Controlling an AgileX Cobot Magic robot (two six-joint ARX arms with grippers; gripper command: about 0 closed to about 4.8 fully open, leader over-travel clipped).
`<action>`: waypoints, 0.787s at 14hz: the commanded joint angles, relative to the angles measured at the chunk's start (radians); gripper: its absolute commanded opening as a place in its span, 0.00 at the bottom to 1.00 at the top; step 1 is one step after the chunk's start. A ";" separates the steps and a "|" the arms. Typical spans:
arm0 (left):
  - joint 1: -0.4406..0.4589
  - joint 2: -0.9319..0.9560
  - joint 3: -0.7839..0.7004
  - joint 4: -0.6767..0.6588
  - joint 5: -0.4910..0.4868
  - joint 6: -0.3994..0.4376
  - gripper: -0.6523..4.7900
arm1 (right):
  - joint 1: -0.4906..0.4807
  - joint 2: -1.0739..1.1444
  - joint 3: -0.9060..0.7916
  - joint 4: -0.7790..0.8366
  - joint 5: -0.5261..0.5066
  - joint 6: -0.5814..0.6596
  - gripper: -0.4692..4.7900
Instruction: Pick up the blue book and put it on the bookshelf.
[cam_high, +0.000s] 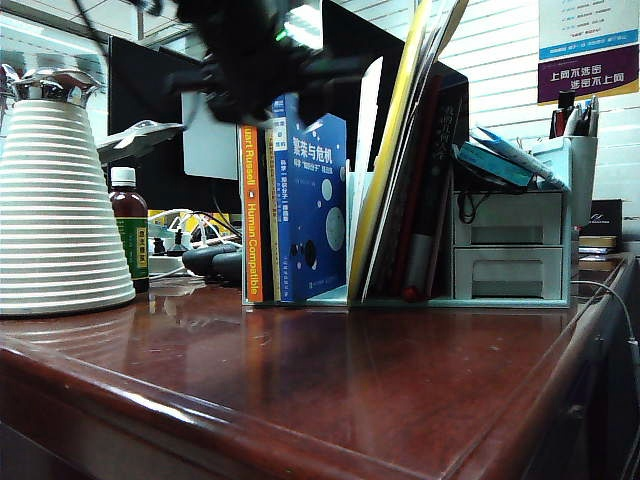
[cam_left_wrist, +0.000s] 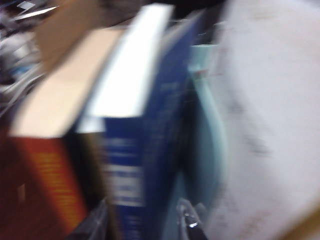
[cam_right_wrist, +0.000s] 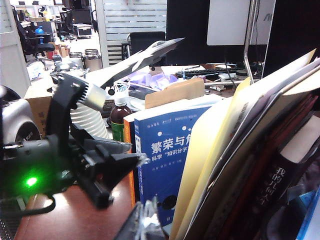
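Presently, the scene is set out as follows.
Blue book: the blue book (cam_high: 312, 205) is seen standing upright in the bookshelf (cam_high: 330, 293), its cover facing outward; in the right wrist view (cam_right_wrist: 170, 155) its white title is readable.
Neighbours: an orange-spined book (cam_high: 251, 215) is found on its spine side, past a thin tan-spined one, and a leaning yellow folder (cam_high: 395, 150) is found on the other side, past a pale divider.
Bookshelf: it is placed on the red-brown table (cam_high: 330, 390), just beside a grey drawer unit (cam_high: 508, 245).
Left gripper: the left gripper (cam_right_wrist: 127, 161) is held near the top edge of the blue book; in the right wrist view its fingers appear apart and nothing is seen between them. The left wrist view is badly blurred, but the blue book and the orange-spined one can be made out.
Right gripper: the right gripper (cam_right_wrist: 145, 220) is barely shown at the frame's edge; it is closed.
Elsewhere: a ribbed white jug (cam_high: 55, 200) and a small bottle (cam_high: 130, 228) are set well apart from the shelf.
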 joint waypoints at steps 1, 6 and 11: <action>0.031 0.019 0.000 0.018 0.032 -0.059 0.46 | 0.000 -0.011 0.004 0.017 -0.006 0.005 0.08; 0.058 0.079 0.001 0.168 0.108 -0.075 0.10 | 0.001 -0.011 0.004 0.013 -0.006 0.005 0.08; 0.071 0.168 0.051 0.237 0.112 -0.068 0.11 | 0.000 -0.026 0.004 0.006 -0.006 0.013 0.08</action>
